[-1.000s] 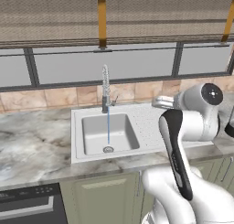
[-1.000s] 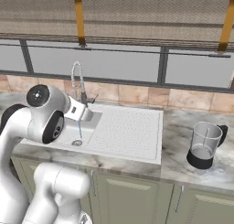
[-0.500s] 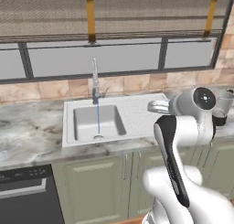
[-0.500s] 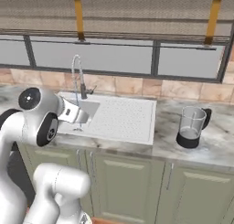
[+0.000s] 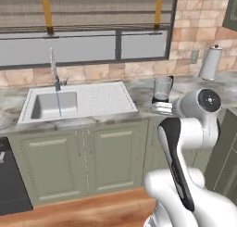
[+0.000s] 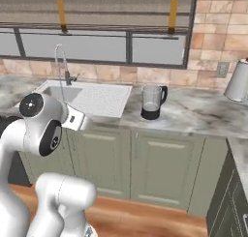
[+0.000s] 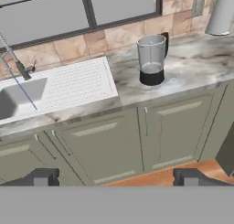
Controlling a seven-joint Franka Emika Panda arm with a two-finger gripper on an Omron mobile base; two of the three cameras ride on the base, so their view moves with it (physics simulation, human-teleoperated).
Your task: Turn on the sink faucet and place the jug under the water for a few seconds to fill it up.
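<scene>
**At the counter right of the sink: faucet running, jug not yet picked up**

On the marble counter (image 6: 203, 110), just right of the drainboard, the jug (image 6: 151, 101) stands upright, well apart from the gripper (image 7: 116, 176). The black handle points to the right in the hand view and in the right base view. The sink faucet (image 5: 55, 69) is on: the water (image 5: 59, 103) falls as a thin blue line into the sink (image 5: 48, 104). The gripper's fingertips (image 7: 45, 176) are spread wide with nothing between them.

Step in hand, as judged: reach and grasp the jug.
- Approach from the front, jaws level, astride the clear cylinder above the black base, or across the handle if the body proves too wide.
- Keep clear of the counter edge and the cabinet doors (image 7: 109, 143) on the way in.
- Close only once centred; an off-centre squeeze is likely to tip or slide the jug.
- Lift straight, carry upright over the drainboard, mouth under the stream.

A white-grey canister (image 5: 209, 62) stands further right by the wall; leave it alone.

Writing, brands, labels: none legible on any item.
</scene>
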